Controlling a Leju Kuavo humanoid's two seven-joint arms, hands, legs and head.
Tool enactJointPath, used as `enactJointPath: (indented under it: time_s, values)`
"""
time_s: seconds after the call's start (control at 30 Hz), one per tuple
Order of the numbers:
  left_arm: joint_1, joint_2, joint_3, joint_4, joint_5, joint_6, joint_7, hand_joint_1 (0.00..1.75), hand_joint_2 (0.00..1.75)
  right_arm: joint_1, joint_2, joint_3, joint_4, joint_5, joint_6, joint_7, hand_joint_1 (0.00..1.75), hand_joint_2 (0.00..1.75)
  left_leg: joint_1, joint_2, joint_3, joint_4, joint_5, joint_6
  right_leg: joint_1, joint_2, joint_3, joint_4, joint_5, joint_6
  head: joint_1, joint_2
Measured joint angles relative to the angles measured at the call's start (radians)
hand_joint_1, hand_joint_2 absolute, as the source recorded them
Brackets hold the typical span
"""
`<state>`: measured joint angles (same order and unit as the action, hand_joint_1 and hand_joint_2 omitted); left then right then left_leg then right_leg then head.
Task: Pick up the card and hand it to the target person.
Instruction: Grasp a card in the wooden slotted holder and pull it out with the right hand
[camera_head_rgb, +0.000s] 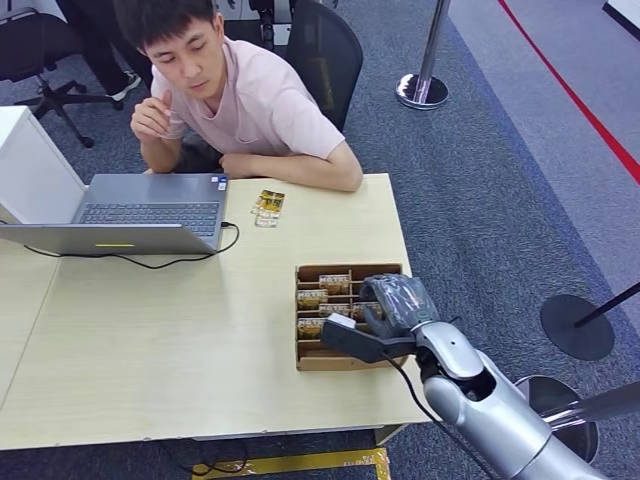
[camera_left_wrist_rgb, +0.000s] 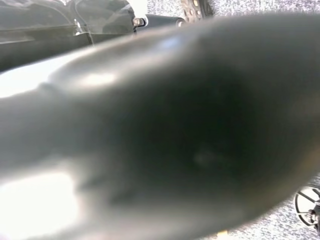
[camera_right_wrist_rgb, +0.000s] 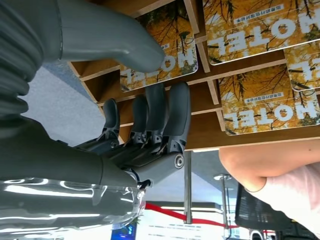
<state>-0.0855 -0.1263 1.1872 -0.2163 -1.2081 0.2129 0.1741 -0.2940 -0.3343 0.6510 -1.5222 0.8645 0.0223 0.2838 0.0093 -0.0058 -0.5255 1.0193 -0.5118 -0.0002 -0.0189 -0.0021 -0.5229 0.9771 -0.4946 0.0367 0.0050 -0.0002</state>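
A cardboard box (camera_head_rgb: 309, 358) with wooden-coloured dividers sits near the table's right front edge and holds several yellow hotel cards (camera_head_rgb: 334, 283). My right hand (camera_head_rgb: 396, 305) hovers over the box's right half. In the right wrist view the thumb (camera_right_wrist_rgb: 113, 35) lies across one standing card (camera_right_wrist_rgb: 181, 55), while the fingers (camera_right_wrist_rgb: 177, 110) reach to that card's edge at a divider. The card still stands in its slot, and the right hand (camera_right_wrist_rgb: 151, 125) has a gap between thumb and fingers. A person in a pink shirt (camera_head_rgb: 249, 100) sits at the far side, forearm on the table.
Two more cards (camera_head_rgb: 268, 207) lie on the table in front of the person. An open laptop (camera_head_rgb: 143, 212) with a black cable stands at the left. Stanchion bases (camera_head_rgb: 423, 88) (camera_head_rgb: 577, 325) stand on the carpet to the right.
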Motion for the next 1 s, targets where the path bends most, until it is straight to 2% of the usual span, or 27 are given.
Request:
enactJointPath:
  time_s: [0.3,0.8,0.87,0.93,1.0]
  values:
    - [0.0,0.0,0.0,0.0,0.0,0.0,-0.005,0.0,0.0,0.028,-0.02,-0.003,-0.04,0.002,0.0,0.0,1.02,1.75,0.0,0.0,0.0,0.0,0.0,0.0,0.0,0.0,0.0,0.0,0.0,0.0,0.0,0.0]
    - [0.0,0.0,0.001,0.0,0.001,0.0,0.0,0.0,0.0,0.045,-0.021,0.006,-0.065,0.006,0.022,-0.025,1.07,1.75,0.0,0.0,0.0,0.0,0.0,0.0,0.0,0.0,0.0,0.0,0.0,0.0,0.0,0.0]
    - [0.0,0.0,0.001,0.0,0.002,0.0,0.0,0.0,0.0,0.044,-0.021,0.008,-0.068,0.006,0.027,-0.026,1.18,1.75,0.0,0.0,0.0,0.0,0.0,0.0,0.0,0.0,0.0,0.0,0.0,0.0,0.0,0.0]
    - [0.0,0.0,0.002,0.0,0.002,0.0,-0.001,0.0,0.0,0.042,-0.021,0.01,-0.069,0.006,0.031,-0.027,1.39,1.75,0.0,0.0,-0.001,0.0,0.0,0.0,0.0,0.0,0.0,0.0,0.0,0.0,0.0,0.0]
    - [0.0,0.0,0.002,0.0,0.002,0.0,-0.003,0.0,0.0,0.037,-0.021,0.012,-0.069,0.005,0.033,-0.027,1.52,1.75,0.0,0.0,0.0,0.0,0.0,0.0,0.0,0.0,0.0,0.0,0.0,0.0,0.0,0.0]
